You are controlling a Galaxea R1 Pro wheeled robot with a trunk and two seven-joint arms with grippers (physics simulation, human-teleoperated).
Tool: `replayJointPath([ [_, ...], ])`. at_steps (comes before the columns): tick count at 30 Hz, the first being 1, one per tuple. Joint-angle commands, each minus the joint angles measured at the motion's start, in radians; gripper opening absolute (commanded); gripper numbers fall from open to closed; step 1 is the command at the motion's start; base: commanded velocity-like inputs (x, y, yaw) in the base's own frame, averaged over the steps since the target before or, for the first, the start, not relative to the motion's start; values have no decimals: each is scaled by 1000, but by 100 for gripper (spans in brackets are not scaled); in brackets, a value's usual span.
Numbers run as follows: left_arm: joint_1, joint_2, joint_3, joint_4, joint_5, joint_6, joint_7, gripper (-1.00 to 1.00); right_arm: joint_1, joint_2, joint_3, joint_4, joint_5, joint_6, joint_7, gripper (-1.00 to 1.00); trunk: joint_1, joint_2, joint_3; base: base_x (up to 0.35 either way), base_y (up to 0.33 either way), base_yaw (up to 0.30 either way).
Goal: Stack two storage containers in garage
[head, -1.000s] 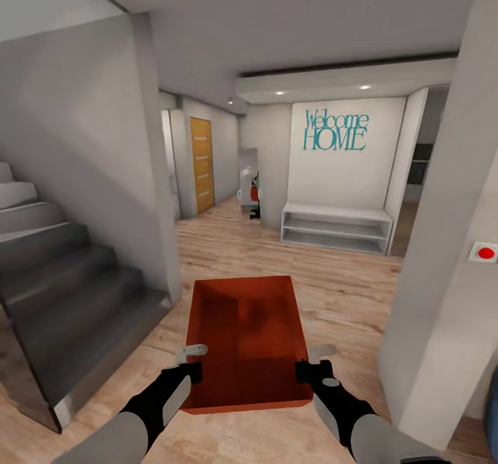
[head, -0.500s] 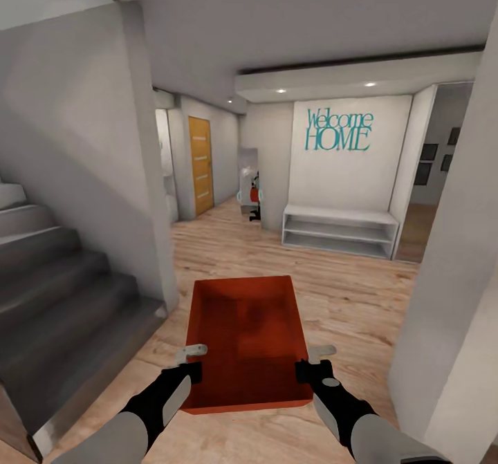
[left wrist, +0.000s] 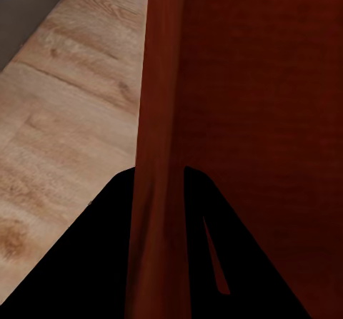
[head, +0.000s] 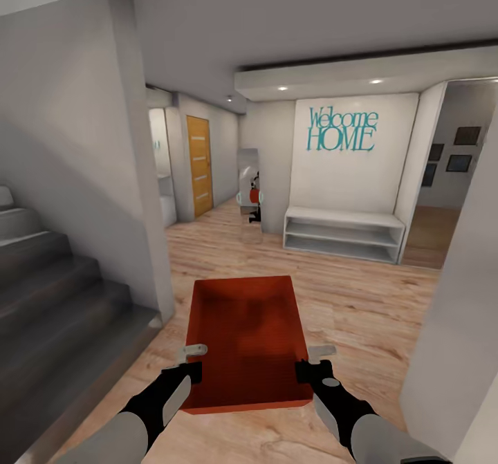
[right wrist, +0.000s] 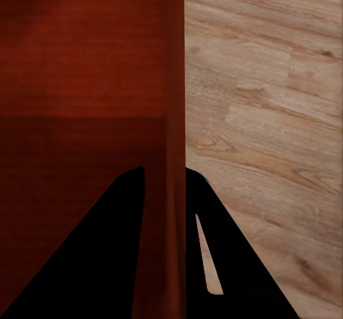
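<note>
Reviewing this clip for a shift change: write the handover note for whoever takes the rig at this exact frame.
Left gripper: shut on the left wall of the storage container.
Right gripper: shut on its right wall.
The container is carried, empty, in front of the robot over the wood plank floor of a hallway, stairs to the left.
Done: one container picked up.
Left: reach the garage, set it down, fetch the second and stack it.

Grey forearms were sheathed in black toward the wrists, each black gripper [head: 194,369] [head: 302,369] tipped with a pale grey finger.
</note>
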Motion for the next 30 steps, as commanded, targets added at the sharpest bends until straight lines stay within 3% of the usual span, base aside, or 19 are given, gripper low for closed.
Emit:
replayJointPath([
  [1, -1, 58, 66, -5, -28, -6, 20, -100, 0, -2, -18, 3, 5, -3, -8, -100, 1, -1, -2, 322, 0, 0],
  [30, -1, 58, 66, -3, -28, -6, 20, -100, 0, -4, -18, 3, 5, -3, -8, -100, 1, -1, -2, 322, 0, 0],
])
